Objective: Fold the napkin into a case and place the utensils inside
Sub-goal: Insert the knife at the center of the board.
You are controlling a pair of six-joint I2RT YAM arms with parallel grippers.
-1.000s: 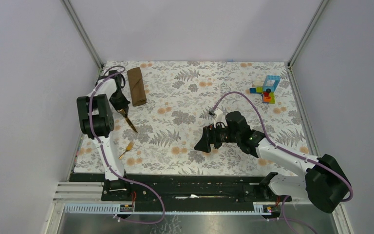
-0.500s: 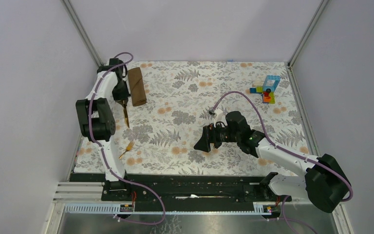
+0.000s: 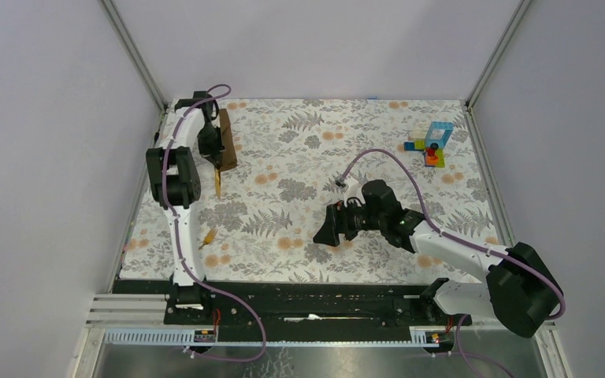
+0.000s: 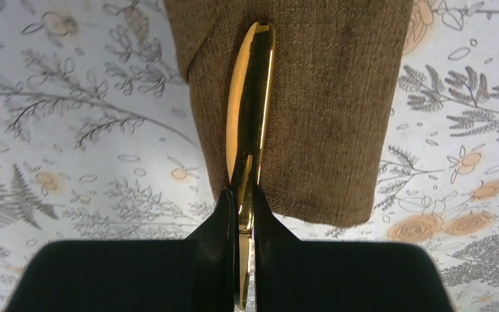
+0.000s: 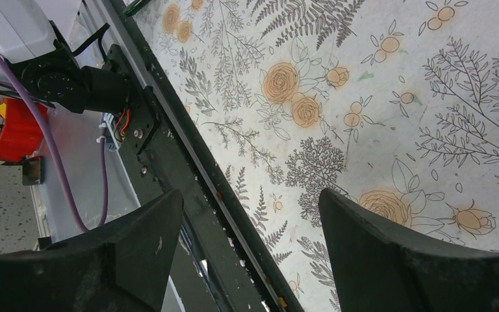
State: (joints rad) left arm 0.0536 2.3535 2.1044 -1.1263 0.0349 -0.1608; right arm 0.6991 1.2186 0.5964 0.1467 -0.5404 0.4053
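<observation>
1. Floral grey-and-orange covering (image 3: 307, 150) spans the table; the folded brown napkin (image 4: 331, 97) lies at its far left corner.
2. Your left gripper (image 4: 240, 198) is clamped on a yellow utensil (image 4: 250, 97), whose far end hangs over the napkin.
3. Your right gripper (image 5: 250, 198) hangs spread and empty, mid-table towards the near side.
4. A second utensil (image 3: 208, 235) lies near left, well apart.
5. Risk: the tip may ride over the cloth or shove the fold open instead of entering.
6. You will find no readable writing or brand.

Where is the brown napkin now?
In the top view, the napkin lies near the far left corner, beside the left gripper, which holds a utensil over it.
</observation>
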